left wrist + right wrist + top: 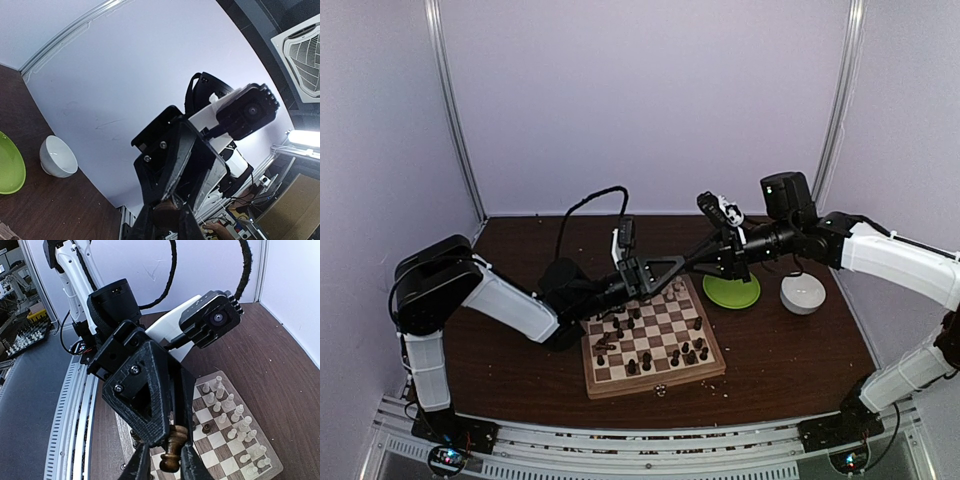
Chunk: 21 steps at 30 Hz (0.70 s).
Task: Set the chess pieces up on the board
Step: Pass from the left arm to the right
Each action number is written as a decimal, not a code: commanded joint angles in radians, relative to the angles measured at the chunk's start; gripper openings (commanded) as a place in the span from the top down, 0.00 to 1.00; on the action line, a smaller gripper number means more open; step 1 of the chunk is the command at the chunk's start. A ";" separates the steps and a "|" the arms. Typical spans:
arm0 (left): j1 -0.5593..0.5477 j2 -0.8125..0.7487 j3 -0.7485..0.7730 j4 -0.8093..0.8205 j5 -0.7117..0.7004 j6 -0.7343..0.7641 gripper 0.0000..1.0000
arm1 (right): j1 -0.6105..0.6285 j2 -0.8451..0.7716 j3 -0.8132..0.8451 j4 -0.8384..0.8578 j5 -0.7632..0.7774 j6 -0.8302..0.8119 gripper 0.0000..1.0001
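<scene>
This is a robotics lab. The left arm (pixel 510 300) and right arm (pixel 890 255) are bolted to a slotted metal rail (pixel 650 452) at the near edge of a table (pixel 790 350). Plain pale walls (pixel 650 100) on metal posts (pixel 455 110) close the table in. Past this enclosure, the wrist views show a ceiling vent (pixel 302 55), a strip light (pixel 306 137) and a grey floor (pixel 30 405). Off to the side are what looks like another arm (pixel 12 287) and a second chess set (pixel 25 337).

Dark-brown table (pixel 790 360), top view. On it, L to R: board (pixel 655 383) at ctr, green plate (pixel 732 292), white bowl (pixel 803 294).
</scene>
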 commanded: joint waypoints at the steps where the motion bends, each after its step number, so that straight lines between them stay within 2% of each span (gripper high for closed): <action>1: -0.006 -0.035 0.007 0.069 -0.009 0.001 0.92 | 0.008 -0.001 -0.016 0.017 -0.010 0.004 0.82; 7: -0.006 -0.033 0.005 0.068 -0.012 -0.001 0.90 | 0.009 -0.019 -0.033 0.027 0.016 -0.002 0.93; 11: -0.004 -0.026 -0.024 0.068 -0.044 -0.005 0.70 | 0.008 -0.026 -0.018 -0.006 0.040 -0.029 0.95; 13: 0.005 -0.028 -0.051 0.069 -0.054 -0.003 0.63 | 0.008 -0.027 0.010 -0.066 0.069 -0.073 0.95; 16: 0.036 -0.057 -0.104 0.050 -0.051 0.018 0.60 | 0.008 -0.017 0.077 -0.199 0.139 -0.177 0.95; 21: 0.133 -0.147 -0.189 -0.117 -0.047 0.147 0.57 | 0.029 0.099 0.274 -0.513 0.267 -0.370 0.95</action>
